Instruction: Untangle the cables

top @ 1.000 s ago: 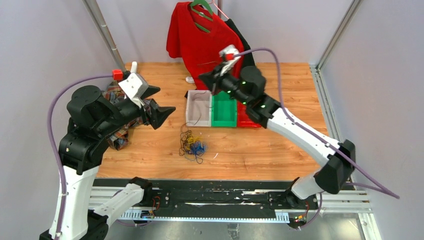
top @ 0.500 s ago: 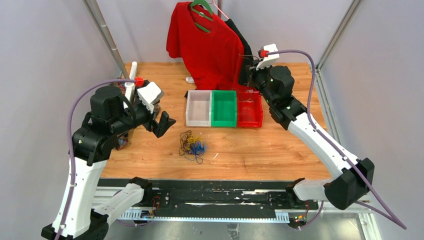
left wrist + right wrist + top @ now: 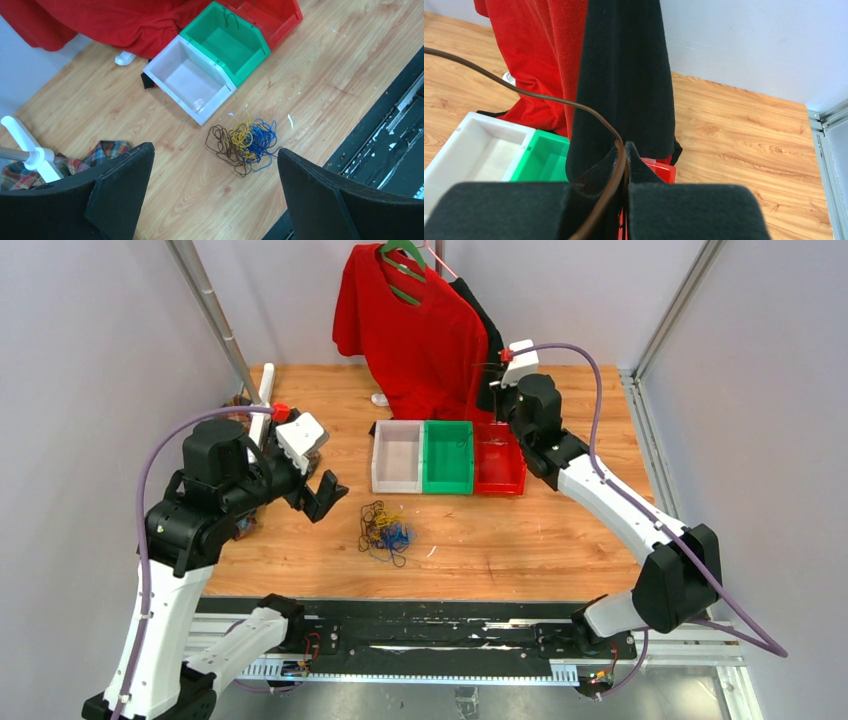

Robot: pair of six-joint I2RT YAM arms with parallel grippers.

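A tangle of thin dark brown, yellow and blue cables (image 3: 385, 530) lies on the wooden table in front of the bins; it also shows in the left wrist view (image 3: 245, 142). My left gripper (image 3: 325, 495) is open and empty, to the left of the tangle and above the table, with the jaws (image 3: 215, 150) wide apart. My right gripper (image 3: 492, 390) is high at the back, near the red bin (image 3: 510, 485). Its jaws (image 3: 625, 145) are shut on one thin dark brown cable (image 3: 524, 92) that runs off to the left.
A white bin (image 3: 378, 455), a green bin (image 3: 447, 488) and the red bin stand side by side. Thin dark wire lies in the green bin (image 3: 230, 17). A red shirt (image 3: 410, 320) and a black garment (image 3: 624, 75) hang behind. Plaid cloth (image 3: 107, 150) lies at the left.
My right gripper swung from over the white bin to the back right beside the red bin, still shut on the cable. My left gripper lowered and turned toward the tangle.
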